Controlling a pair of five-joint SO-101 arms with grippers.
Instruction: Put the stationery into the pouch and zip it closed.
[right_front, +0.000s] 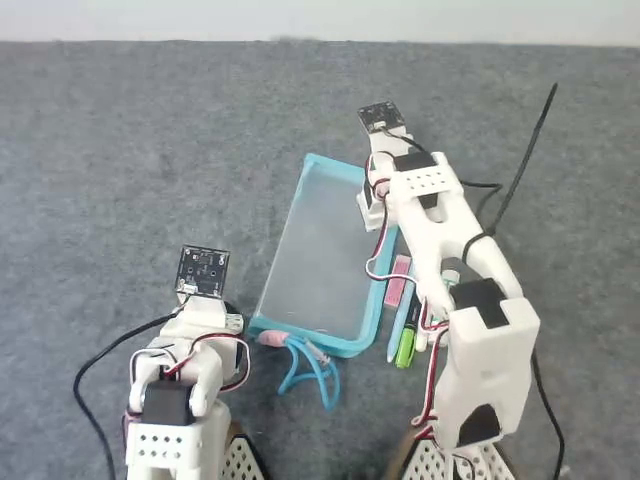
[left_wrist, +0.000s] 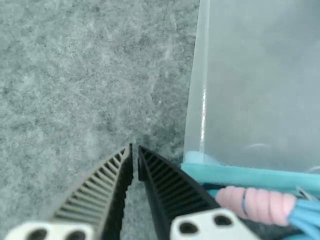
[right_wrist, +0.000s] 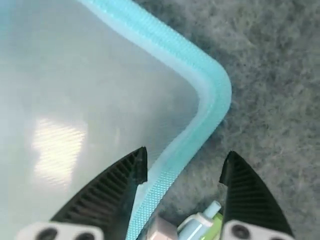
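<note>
One see-through plastic pouch with a light blue edge (right_front: 318, 255) is laid flat in the middle of the grey fuzzy table cover (right_front: 140, 150). One pink zip pull (right_front: 270, 338) and one blue cord loop (right_front: 310, 372) are seen at its near end. Pieces of stationery are laid just right of the pouch, outside it: one pink flat piece (right_front: 398, 280), one light blue pen (right_front: 399, 322), one green marker (right_front: 406, 348) and one white piece partly under the right arm.

The right arm is stretched far out. The right gripper (right_wrist: 186, 155) is held with jaws wide apart across the pouch's right edge, close to the far corner. The left arm is folded up near. The left gripper (left_wrist: 134, 150) is held over the cover just left of the pouch's near corner, with its jaws pressed together on nothing.
</note>
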